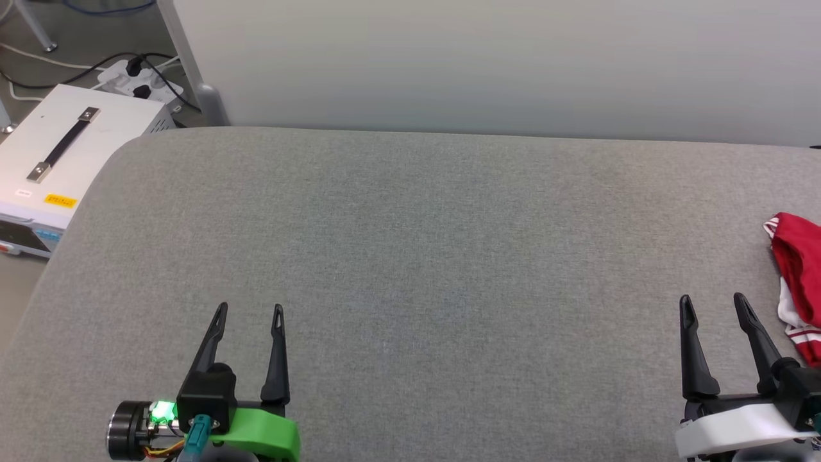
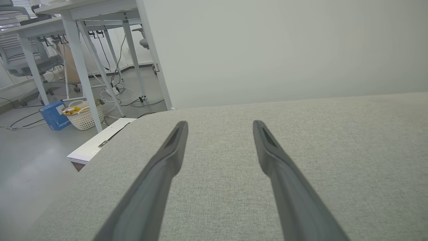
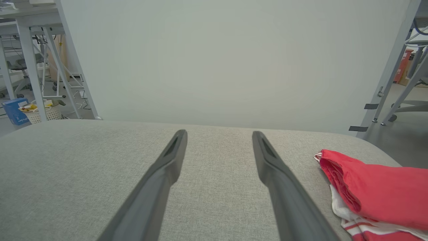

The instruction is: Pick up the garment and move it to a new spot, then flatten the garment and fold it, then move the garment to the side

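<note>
Your left gripper (image 1: 249, 308) and right gripper (image 1: 712, 298) were open, empty. Garment (image 1: 798, 263) lay folded near table's (image 1: 410, 256) right edge; a shallow pinch could've shoved it off.

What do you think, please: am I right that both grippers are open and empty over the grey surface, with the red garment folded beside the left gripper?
Not quite: the head view shows the garment folded beside the right gripper, not the left gripper. Both are indeed open and empty over the grey surface.
</note>
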Available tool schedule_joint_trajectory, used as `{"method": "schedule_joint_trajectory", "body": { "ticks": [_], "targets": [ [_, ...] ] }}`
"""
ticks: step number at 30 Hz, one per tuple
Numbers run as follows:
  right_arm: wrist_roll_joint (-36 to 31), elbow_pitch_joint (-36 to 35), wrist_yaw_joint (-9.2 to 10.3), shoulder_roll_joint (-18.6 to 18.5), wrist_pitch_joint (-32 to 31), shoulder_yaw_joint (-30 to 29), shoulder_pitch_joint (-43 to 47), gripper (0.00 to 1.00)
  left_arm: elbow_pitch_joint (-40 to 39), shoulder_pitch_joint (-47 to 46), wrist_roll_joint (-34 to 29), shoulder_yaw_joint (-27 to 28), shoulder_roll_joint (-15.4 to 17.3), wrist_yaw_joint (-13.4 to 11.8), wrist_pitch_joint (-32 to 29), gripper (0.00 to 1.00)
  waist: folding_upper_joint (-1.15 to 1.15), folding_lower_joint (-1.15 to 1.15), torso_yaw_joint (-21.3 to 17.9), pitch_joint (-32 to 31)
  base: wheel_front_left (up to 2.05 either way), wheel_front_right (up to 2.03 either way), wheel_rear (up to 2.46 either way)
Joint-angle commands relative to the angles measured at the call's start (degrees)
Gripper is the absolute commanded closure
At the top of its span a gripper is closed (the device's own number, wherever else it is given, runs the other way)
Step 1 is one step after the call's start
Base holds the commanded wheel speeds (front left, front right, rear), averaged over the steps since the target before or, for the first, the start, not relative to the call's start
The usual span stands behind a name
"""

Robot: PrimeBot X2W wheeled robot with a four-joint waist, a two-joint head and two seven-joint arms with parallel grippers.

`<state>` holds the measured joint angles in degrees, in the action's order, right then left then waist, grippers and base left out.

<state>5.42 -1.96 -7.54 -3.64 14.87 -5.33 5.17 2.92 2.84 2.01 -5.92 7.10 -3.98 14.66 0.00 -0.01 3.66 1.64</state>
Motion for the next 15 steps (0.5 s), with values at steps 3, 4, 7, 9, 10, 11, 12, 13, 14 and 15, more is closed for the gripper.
{"method": "schedule_joint_trajectory", "body": {
  "ticks": [3,4,7,9,10,11,12,13,14,15],
  "targets": [
    [0.5,-0.4,0.05,0.4,0.1,-0.3,1.0,0.0,0.0,1.2,0.3,0.3,-0.4,0.8,0.3,0.0,0.0,0.01,-0.5,-0.4,0.0,0.0,0.0],
    [0.5,-0.4,0.05,0.4,0.1,-0.4,1.1,0.0,0.0,1.2,0.3,0.3,-0.4,0.9,0.3,0.0,0.0,0.01,-0.6,-0.4,0.0,0.0,0.0],
    [0.4,-0.3,0.05,0.5,0.1,-0.5,1.3,0.0,-0.1,1.2,0.2,0.4,-0.5,1.2,0.3,0.0,0.0,0.01,-0.7,-0.3,0.0,0.0,0.0],
    [0.4,-0.2,0.05,0.6,0.1,-0.6,1.3,0.0,-0.1,1.2,0.1,0.5,-0.6,1.4,0.3,0.0,0.0,0.01,-0.7,-0.3,0.0,0.0,0.0],
    [0.5,-0.2,0.05,0.6,0.1,-0.7,1.3,0.0,-0.2,1.1,0.1,0.5,-0.6,1.5,0.3,0.0,0.0,0.01,-0.7,-0.2,0.0,0.0,0.0],
    [0.5,-0.1,0.05,0.6,0.1,-0.7,1.3,0.0,-0.2,1.1,0.1,0.6,-0.6,1.5,0.3,0.0,0.0,0.01,-0.7,-0.2,0.0,0.0,0.0],
    [0.5,-0.1,0.05,0.7,0.1,-0.7,1.3,0.0,-0.2,1.1,0.1,0.6,-0.6,1.6,0.3,0.0,0.0,0.01,-0.7,-0.2,0.0,0.0,0.0],
    [0.5,-0.1,0.05,0.7,0.1,-0.7,1.4,0.0,-0.2,1.1,0.0,0.7,-0.6,1.7,0.3,0.0,0.0,0.01,-0.7,-0.2,0.0,0.0,0.0],
    [0.6,-0.1,0.05,0.7,0.1,-0.7,1.4,0.0,-0.2,1.1,0.0,0.7,-0.7,1.8,0.3,0.0,0.0,0.01,-0.8,-0.1,0.0,0.0,0.0],
    [0.6,0.0,0.05,0.7,0.1,-0.7,1.4,0.0,-0.2,1.1,0.0,0.8,-0.7,1.8,0.3,0.0,0.0,0.01,-0.8,-0.1,0.0,0.0,0.0]
  ]
}}
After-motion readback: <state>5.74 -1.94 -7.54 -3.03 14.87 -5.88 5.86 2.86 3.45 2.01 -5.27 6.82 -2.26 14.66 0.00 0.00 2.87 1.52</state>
